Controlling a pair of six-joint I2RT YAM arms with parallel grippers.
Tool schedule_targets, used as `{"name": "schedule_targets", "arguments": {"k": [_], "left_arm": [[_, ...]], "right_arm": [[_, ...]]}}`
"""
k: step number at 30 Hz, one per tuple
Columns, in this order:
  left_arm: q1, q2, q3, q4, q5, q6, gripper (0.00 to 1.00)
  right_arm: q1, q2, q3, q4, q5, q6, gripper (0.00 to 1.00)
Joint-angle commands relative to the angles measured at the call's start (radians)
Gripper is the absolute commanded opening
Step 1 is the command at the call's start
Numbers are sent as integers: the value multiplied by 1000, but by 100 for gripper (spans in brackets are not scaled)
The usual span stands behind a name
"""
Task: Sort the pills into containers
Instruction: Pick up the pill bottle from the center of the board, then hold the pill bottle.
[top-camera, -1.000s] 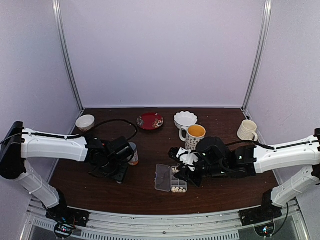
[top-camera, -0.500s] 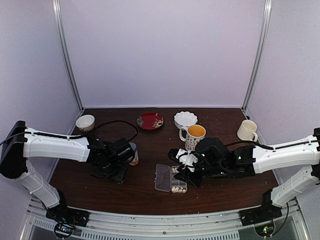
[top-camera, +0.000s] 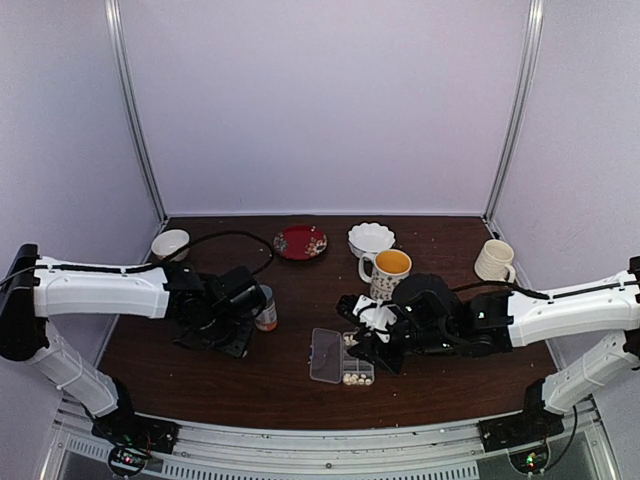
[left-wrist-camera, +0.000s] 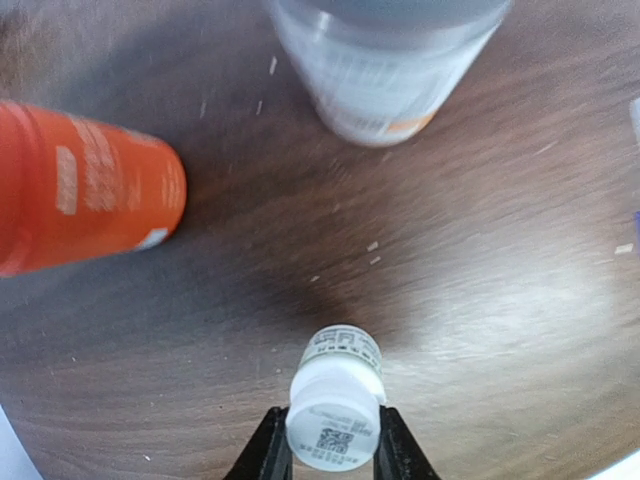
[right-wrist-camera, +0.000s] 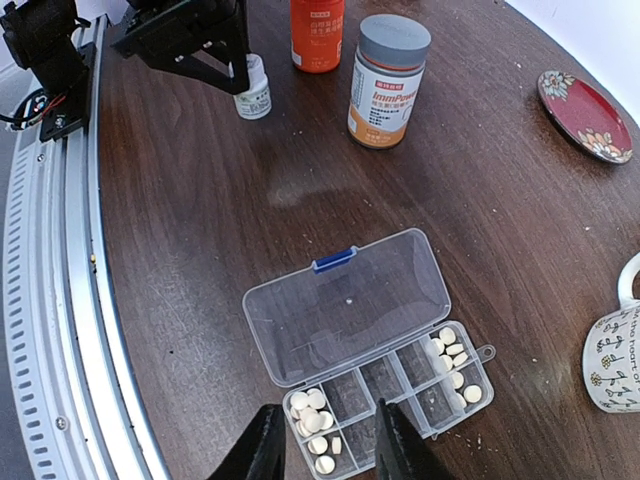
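Observation:
The clear pill box (right-wrist-camera: 452, 408) lies open, its lid (right-wrist-camera: 350, 300) flat beside the two rows of cells. Cream pills (right-wrist-camera: 318, 422) fill the cells at one end, more pills (right-wrist-camera: 452, 358) the other end; the middle cells look bare. My right gripper (right-wrist-camera: 328, 442) hovers open over the box, nothing between its fingers. In the top view the pill box (top-camera: 326, 356) sits just left of the right gripper (top-camera: 368, 350). My left gripper (left-wrist-camera: 333, 445) is shut on the cap of a small white bottle (left-wrist-camera: 337, 385), seen from the right wrist as the white bottle (right-wrist-camera: 256, 92).
An orange bottle (right-wrist-camera: 318, 30) and a grey-capped bottle (right-wrist-camera: 386, 80) stand beside the left gripper. At the back are a red plate (top-camera: 300, 242), a white scalloped bowl (top-camera: 371, 238), a patterned mug (top-camera: 388, 270), a cream mug (top-camera: 494, 260) and a small bowl (top-camera: 170, 244).
My left gripper has shifted slightly away from the table's near edge, and its jaws have narrowed. The right arm and the pill box have not moved.

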Motion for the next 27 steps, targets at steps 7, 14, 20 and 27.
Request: {"name": "schedule_targets", "arguments": {"k": [7,14,20,27], "left_arm": [[-18,-197,160,95,248,119,26],[-17,-299,186,300,471,136,26],[-27,-295,259,400,646,153,27],[-44,-282,269,543,779,155,27]], "right_arm": [[-4,-132,-38,142,-51,96,33],[-4,-251,-79,327,-88,186,48],[9,-319,-162,603,-44,133,65],[12,-352,-181,668,-109,61,93]]}}
